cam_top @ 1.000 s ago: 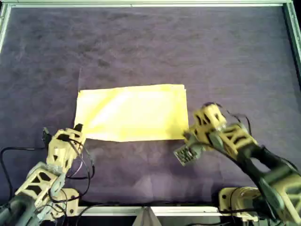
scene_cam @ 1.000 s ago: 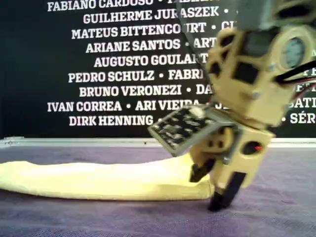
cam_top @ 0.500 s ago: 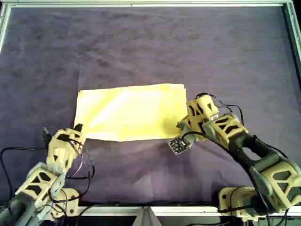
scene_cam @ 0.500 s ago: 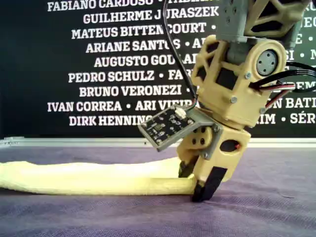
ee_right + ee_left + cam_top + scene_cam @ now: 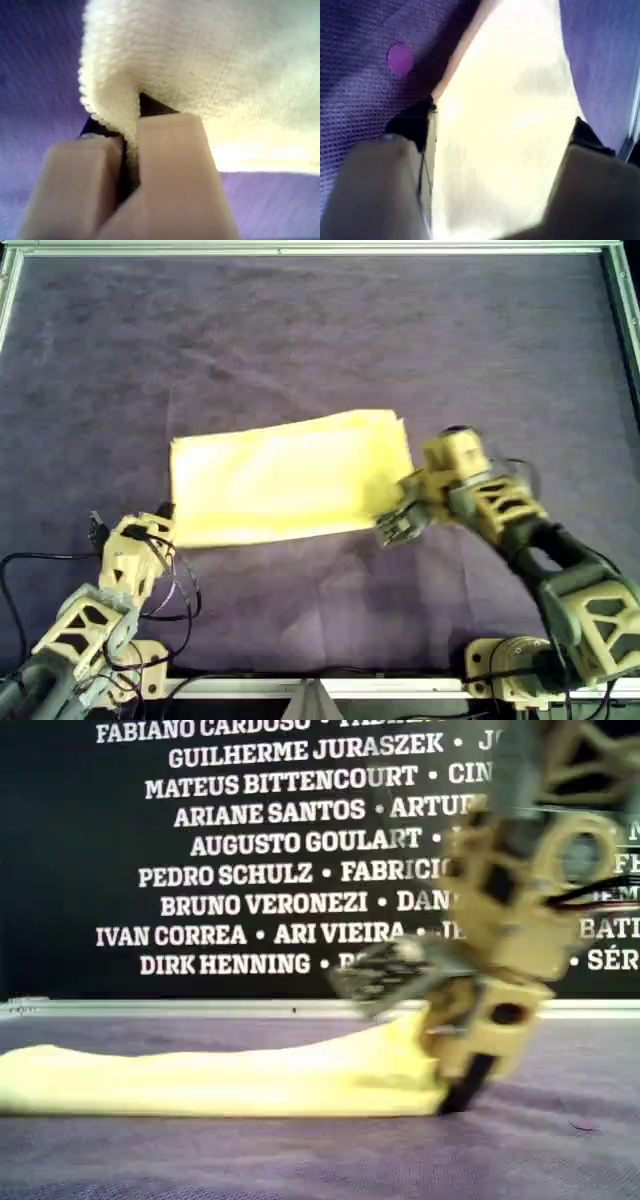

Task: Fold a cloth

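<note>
Second end effector [image 5: 458, 1088] pinches the cloth [image 5: 285, 480] at its overhead-right edge; we see that edge lifted off the worktop [image 5: 300, 330] versus 0.5 s ago. Our first end effector [image 5: 165, 512] sits spread at the near-left corner, unmoved.

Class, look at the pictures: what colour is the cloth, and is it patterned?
The cloth is plain pale yellow, no pattern; clearest in the overhead view.

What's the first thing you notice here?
The big pale yellow cloth jumps out, lying folded in the middle of the purple mat. Next is the beige arm at the overhead view's right, reaching to the cloth's near corner, which rides up off the mat in the exterior view. Up close, my second gripper is pinching a fuzzy fold of the cloth.
</note>
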You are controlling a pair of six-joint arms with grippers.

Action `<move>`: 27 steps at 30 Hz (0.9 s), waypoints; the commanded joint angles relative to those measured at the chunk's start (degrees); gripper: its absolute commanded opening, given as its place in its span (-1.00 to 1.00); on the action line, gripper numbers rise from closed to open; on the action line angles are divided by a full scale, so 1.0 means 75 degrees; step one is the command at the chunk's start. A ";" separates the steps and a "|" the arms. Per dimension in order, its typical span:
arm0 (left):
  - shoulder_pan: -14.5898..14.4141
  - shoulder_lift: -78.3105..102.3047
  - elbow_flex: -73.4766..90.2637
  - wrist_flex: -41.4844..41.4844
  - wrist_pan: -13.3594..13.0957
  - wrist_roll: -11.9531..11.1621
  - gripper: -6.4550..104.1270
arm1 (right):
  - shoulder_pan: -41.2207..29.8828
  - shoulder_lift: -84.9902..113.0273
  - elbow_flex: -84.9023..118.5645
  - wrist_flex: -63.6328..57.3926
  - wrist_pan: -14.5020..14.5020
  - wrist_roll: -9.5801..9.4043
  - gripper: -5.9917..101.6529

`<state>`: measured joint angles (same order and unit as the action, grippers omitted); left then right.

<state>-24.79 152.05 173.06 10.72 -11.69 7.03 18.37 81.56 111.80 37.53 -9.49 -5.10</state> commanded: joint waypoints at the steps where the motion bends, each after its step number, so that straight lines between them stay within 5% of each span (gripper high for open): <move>1: -0.0059 0.0105 -0.0129 0.0000 -0.0070 -0.0023 0.81 | -0.0691 0.0398 0.0246 -0.0328 0.0070 -0.0059 -0.83; 7: 0.0129 0.0574 -0.0293 -0.0082 -0.0293 -0.0047 0.81 | -0.0633 0.1230 0.0937 -0.0434 -0.0023 -0.0059 -0.83; 16: 0.1066 0.3551 -0.0516 -0.0070 -0.1465 0.0070 0.81 | -0.0586 0.2297 0.0668 -0.0527 -0.1230 0.0047 -0.83; 27: 0.1090 0.3527 -0.0492 -0.0070 -0.1535 0.0059 0.80 | 0.0891 0.1137 -0.1148 -0.2133 -0.1195 0.0059 -0.83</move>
<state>-18.11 177.54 172.88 10.72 -22.59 7.21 22.06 90.97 110.04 25.05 -18.54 -5.01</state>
